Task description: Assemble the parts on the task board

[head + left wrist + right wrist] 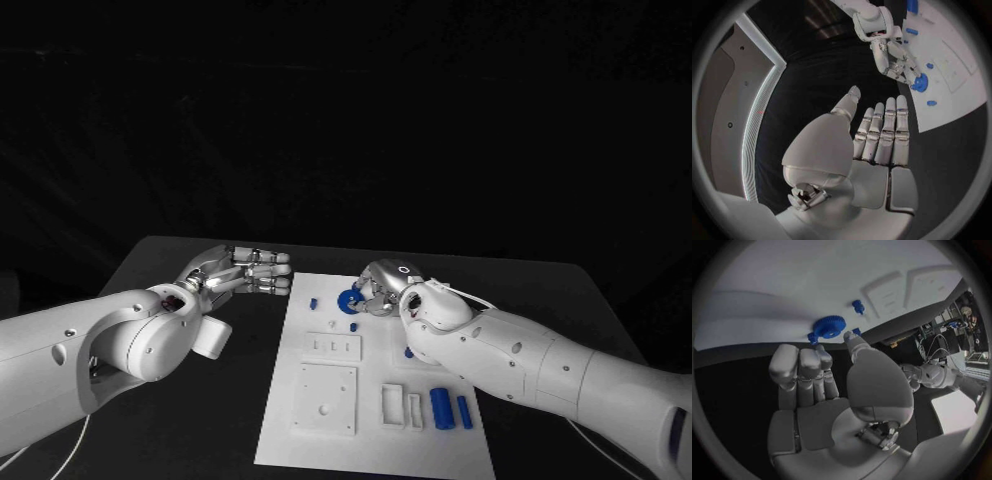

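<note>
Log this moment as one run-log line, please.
left hand: open, off task board | right hand: fingers at blue gear, grasp unclear | two blue cylinders: lying on board

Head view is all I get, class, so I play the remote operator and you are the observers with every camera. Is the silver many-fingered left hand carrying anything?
Observer: No. The left wrist view shows the left hand with a bare palm, its fingers straight and side by side.
Operator: The right hand half hides a round blue part. What is it?
Observer: A gear. The right wrist view shows teeth all round its rim, and it sits on the white task board.
Operator: Is it gripped?
Observer: The right hand's palm is bare in that view, and its fingertips are near the gear's rim. I cannot tell whether they touch.
</note>
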Controlling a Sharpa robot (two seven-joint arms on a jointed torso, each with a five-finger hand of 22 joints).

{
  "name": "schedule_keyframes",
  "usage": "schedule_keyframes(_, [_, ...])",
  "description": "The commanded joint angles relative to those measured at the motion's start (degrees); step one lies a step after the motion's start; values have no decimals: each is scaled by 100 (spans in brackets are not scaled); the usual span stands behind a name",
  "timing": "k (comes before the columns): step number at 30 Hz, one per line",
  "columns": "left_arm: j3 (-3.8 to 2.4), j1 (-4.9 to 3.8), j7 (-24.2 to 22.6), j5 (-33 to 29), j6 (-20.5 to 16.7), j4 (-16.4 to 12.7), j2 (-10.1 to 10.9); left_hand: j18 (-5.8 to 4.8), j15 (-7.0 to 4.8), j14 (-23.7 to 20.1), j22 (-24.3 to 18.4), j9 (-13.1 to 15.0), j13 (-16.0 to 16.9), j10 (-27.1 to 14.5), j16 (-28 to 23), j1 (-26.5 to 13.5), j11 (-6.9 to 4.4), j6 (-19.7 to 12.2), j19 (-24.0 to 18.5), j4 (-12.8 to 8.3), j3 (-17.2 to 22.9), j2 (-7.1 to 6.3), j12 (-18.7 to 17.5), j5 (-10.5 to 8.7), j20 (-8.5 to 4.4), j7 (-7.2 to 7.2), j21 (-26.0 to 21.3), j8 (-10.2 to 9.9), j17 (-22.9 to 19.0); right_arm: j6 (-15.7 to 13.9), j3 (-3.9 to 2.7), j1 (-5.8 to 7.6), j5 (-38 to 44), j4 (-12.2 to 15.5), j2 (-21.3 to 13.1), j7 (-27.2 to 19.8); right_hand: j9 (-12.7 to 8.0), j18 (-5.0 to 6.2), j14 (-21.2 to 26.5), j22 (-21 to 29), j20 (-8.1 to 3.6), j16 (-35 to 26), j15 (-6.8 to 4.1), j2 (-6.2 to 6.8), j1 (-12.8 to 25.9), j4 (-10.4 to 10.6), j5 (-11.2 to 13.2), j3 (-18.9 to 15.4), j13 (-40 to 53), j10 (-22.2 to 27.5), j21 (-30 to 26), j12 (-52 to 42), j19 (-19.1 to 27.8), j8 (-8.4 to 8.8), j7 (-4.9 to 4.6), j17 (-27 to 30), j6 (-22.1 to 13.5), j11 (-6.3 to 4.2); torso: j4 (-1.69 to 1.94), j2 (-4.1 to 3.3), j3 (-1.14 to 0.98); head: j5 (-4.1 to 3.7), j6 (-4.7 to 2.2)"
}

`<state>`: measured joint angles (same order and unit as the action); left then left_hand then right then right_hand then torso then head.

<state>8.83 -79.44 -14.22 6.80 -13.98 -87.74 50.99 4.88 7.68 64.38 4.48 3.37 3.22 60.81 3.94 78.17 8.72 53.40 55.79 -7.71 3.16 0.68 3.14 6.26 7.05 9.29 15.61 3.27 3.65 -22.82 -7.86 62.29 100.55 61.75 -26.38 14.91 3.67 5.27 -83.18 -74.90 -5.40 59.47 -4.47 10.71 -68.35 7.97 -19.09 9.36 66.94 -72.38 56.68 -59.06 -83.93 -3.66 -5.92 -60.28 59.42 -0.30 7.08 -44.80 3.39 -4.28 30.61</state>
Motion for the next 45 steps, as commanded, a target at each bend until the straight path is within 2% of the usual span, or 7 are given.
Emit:
schedule_keyframes(1, [-5,-7,-29,12,75,-17,16,38,18,-42,-6,4,9,-47,-24,41,-1,-11,-47,19,-13,-5,19,-21,2,-2,-13,12,5,-434,-46,-1,-78,174,-130,-32,-1,-54,-8,-748,15,26,28,8,-76,-38,-46,24,4,-28,23,-35,-334,6,15,-13,27,17,-8,2,0,-7,-9])
schedule_keyframes(6, [-6,-7,-36,12,78,-9,42,38,18,-42,-6,4,9,-47,-24,41,-1,-11,-47,19,-13,-5,19,-21,2,-2,-13,12,5,-506,-173,0,-239,435,-381,-128,-3,-54,-4,-748,18,18,33,27,-125,-97,-32,46,6,-28,24,-36,-330,9,1,-6,6,26,-17,6,-4,-11,-36])
schedule_keyframes(16, [-3,-7,-47,110,180,43,90,35,-3,2,0,7,9,58,-20,56,-30,59,-33,-1,11,18,22,-16,-14,-14,0,15,7,117,-582,-1,-1469,1008,-1361,-1342,-4,-65,11,-746,32,-64,38,-110,-802,-810,6,228,-14,29,7,3,-261,9,-28,53,70,30,-133,7,-84,6,-73])
schedule_keyframes(21, [0,-6,-51,208,236,85,100,9,-67,149,13,10,11,312,0,38,-111,109,9,-28,62,44,20,3,-69,-31,33,17,15,538,-703,-11,-1991,967,-1822,-1914,-5,-106,11,-756,20,-55,35,-212,-831,-1284,-210,201,-18,32,77,7,-231,13,-23,15,143,26,-188,-3,-137,-73,-96])
schedule_keyframes(28, [3,-4,-57,269,303,122,88,-36,-102,233,35,11,11,399,-2,-17,-141,136,39,-81,162,40,21,9,-126,-37,92,18,14,730,-740,-128,-2155,652,-2076,-2112,-5,-118,9,-753,10,-65,31,-286,-769,-1542,-281,374,-26,29,100,5,-213,11,-26,-8,173,21,-229,-10,-191,-57,-94])
schedule_keyframes(37, [7,-3,-82,282,332,163,73,-39,-82,187,38,10,11,286,-11,-29,-104,120,3,-118,197,14,19,14,-114,-30,111,17,11,782,-747,-337,-2214,231,-2032,-2180,-5,-98,10,-751,27,-71,48,-277,-735,-1538,-341,194,-52,43,102,28,-207,9,-49,-27,19,37,-224,-24,-221,-74,-79])
schedule_keyframes(45, [9,1,-92,283,349,204,54,-21,-61,139,36,9,12,218,-14,-22,-82,90,-17,-125,180,10,22,5,-92,-22,117,15,11,791,-747,-437,-2288,-116,-1842,-2215,-6,-80,10,-747,43,-92,61,-318,-817,-1501,-359,-14,-79,74,83,57,-204,10,-85,-19,-139,59,-211,-13,-201,-99,-35])
